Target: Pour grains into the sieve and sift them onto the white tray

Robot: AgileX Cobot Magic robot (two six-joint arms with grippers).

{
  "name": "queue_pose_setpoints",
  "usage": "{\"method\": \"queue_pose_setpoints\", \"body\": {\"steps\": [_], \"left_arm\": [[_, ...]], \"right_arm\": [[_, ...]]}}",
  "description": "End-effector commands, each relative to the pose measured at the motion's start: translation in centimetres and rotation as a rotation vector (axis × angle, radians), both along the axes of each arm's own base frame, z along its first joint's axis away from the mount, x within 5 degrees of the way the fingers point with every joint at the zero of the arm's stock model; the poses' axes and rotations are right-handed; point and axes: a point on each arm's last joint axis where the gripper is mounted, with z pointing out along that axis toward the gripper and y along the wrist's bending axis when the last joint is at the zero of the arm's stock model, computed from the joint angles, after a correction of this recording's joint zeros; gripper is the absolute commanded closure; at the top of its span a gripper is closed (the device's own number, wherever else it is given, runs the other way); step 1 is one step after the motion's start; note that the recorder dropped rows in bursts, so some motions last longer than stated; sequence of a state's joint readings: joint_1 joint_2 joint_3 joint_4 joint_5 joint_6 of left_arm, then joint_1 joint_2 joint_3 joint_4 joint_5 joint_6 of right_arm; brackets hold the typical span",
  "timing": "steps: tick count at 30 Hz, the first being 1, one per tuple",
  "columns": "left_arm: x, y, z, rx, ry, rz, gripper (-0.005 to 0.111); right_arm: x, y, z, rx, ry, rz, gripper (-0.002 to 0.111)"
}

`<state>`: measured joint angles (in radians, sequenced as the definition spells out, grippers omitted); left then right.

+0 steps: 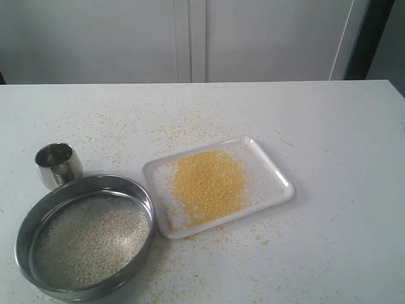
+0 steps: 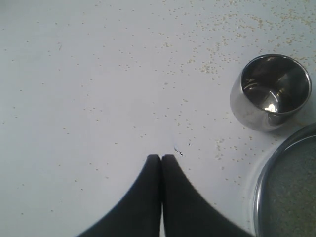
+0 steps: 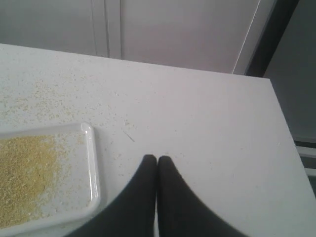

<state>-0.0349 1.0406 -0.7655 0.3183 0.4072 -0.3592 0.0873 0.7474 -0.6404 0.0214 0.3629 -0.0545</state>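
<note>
Standing by the table [image 1: 329, 126], I would judge the sifting all but done; the grains [image 1: 209, 183] lie in a fine yellow heap on the middle of the white tray [image 1: 269, 180], while a paler, coarser layer covers the mesh of the sieve [image 1: 95, 185], which rests on the table just beside the tray, not over it; a small steel cup [image 1: 58, 164] stands upright behind the sieve and looks empty. The left tool [image 2: 161, 157] has its dark fingers pressed together on nothing, over bare table near the cup; the right tool [image 3: 157, 158] is likewise closed and empty, over the table beside the tray.

Little seems left to do; if the pale remainder wants another shake, a tool would have to part, take the sieve by its thin, slick rim, carry it level over the tray and jog it gently.

The table is plain white and matte, peppered with stray grains, thickest behind the tray and around the sieve; behind it run pale flat panels, perhaps cupboard doors, with a dark upright strip at the far right.
</note>
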Motion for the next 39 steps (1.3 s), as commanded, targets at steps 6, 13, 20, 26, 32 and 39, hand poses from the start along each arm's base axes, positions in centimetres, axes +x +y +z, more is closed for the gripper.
{"method": "queue_pose_setpoints", "body": {"steps": [6,13,20,26,32,39], "left_arm": [[-0.2,0.1,-0.1,0.003,0.005,0.004,0.106],[-0.2,0.1,-0.1,0.003,0.005,0.004,0.106],[-0.2,0.1,-0.1,0.003,0.005,0.004,0.106],[-0.2,0.1,-0.1,0.003,0.005,0.004,0.106],[-0.2,0.1,-0.1,0.003,0.005,0.004,0.106],[-0.2,0.1,-0.1,0.003,0.005,0.004,0.106]], "right_arm": [[-0.8,-0.2,0.5,0.013,-0.044,-0.011,0.108],[-1.4,-0.2,-0.1,0.013,-0.048,-0.011,0.108],[-6.8,-0.7,-2.3,0.027,-0.203,-0.011,0.108],[-9.8,-0.9,-3.0,0.044,-0.253,-0.011,0.108],[-10.2,-0.9,-3.4,0.043,-0.221,-0.009,0.108],[-9.9,-0.9,-5.2,0.048,-0.298,-0.012,0.108]]}}
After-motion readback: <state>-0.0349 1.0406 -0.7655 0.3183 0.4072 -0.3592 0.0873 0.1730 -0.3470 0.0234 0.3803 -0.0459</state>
